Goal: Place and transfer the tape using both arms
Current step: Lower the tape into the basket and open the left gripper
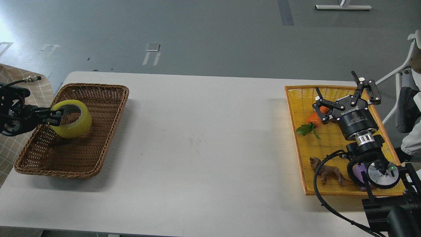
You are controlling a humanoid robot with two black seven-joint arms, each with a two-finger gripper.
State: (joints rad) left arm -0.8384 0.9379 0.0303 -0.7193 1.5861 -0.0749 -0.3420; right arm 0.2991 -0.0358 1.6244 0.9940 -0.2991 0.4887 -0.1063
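Note:
The tape point(73, 120), a wide yellow roll with a grey core, hangs tilted over the left side of the brown wicker basket point(98, 138). My left gripper point(56, 117) reaches in from the left edge and is shut on the roll's wall, one finger inside the core. My right gripper point(347, 95) is open and empty, its fingers spread above the far end of the yellow tray point(296, 138) at the right.
The yellow tray holds an orange carrot toy with green leaves point(310, 124), a brown toy dog point(327, 171) and a purple object point(360, 172) partly hidden by my right arm. A white table point(204, 148) lies between basket and tray.

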